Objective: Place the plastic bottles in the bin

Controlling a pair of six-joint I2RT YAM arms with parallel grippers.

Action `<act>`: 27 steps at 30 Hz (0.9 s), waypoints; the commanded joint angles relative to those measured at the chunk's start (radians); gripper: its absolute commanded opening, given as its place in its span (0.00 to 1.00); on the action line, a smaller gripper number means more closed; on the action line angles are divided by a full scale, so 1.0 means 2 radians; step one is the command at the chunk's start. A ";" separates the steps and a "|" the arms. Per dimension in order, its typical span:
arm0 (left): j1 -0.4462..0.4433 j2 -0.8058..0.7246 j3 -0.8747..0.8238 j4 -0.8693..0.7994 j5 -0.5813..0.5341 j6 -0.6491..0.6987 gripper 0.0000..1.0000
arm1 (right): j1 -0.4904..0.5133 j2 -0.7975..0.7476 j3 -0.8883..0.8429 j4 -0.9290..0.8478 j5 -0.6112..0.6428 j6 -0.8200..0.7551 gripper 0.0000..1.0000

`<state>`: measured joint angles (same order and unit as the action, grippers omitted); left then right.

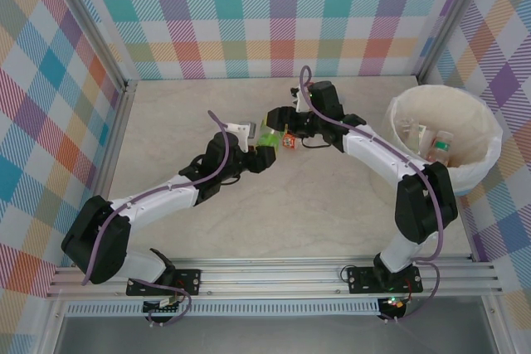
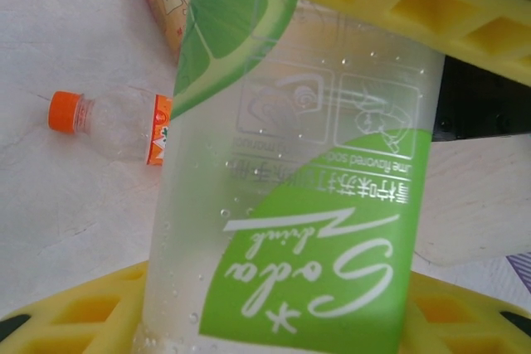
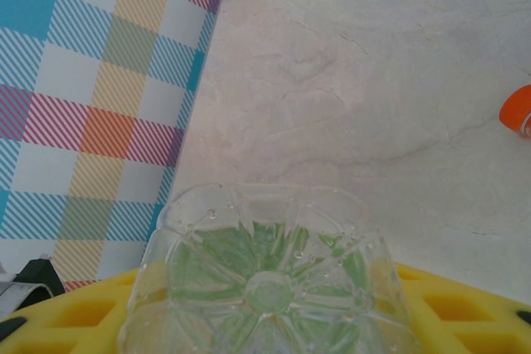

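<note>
This green bottle (image 2: 290,205): prob. light, crushable, wet-slick; hold mid-body, gently. Your left gripper (image 2: 274,163) clamps its label, right gripper (image 3: 265,329) pinches its base.

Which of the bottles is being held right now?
The green-labelled soda bottle, gripped by the left end effector and right end effector; the orange-capped bottle lies loose on the table, others sit in the bin.
</note>
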<state>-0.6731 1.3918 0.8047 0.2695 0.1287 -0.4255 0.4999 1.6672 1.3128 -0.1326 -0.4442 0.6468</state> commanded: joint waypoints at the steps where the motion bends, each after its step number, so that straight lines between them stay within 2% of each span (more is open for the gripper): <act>1: -0.006 -0.007 0.026 0.001 0.015 -0.002 0.72 | 0.002 -0.020 0.001 0.024 0.011 -0.010 0.54; 3: -0.005 -0.010 0.034 -0.007 0.036 -0.005 0.88 | 0.001 -0.036 -0.005 0.018 0.025 -0.021 0.53; 7: -0.004 -0.027 0.022 0.015 0.048 -0.021 1.00 | -0.002 -0.080 -0.021 0.000 0.066 -0.056 0.51; 10: -0.003 -0.049 0.006 0.024 0.025 -0.025 1.00 | -0.004 -0.120 -0.024 -0.035 0.114 -0.098 0.50; 16: -0.002 -0.129 -0.065 0.055 -0.109 -0.043 1.00 | -0.021 -0.205 -0.019 -0.095 0.178 -0.164 0.50; 18: -0.002 -0.148 -0.079 0.048 -0.136 -0.043 1.00 | -0.032 -0.233 -0.018 -0.110 0.206 -0.185 0.50; 27: 0.003 -0.160 -0.090 0.014 -0.149 -0.056 1.00 | -0.132 -0.312 0.005 -0.126 0.238 -0.246 0.50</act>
<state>-0.6758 1.0843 0.6418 0.3058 -0.1379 -0.5156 0.2836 1.0615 1.2793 -0.3656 -0.0135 0.2420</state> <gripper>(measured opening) 0.999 0.559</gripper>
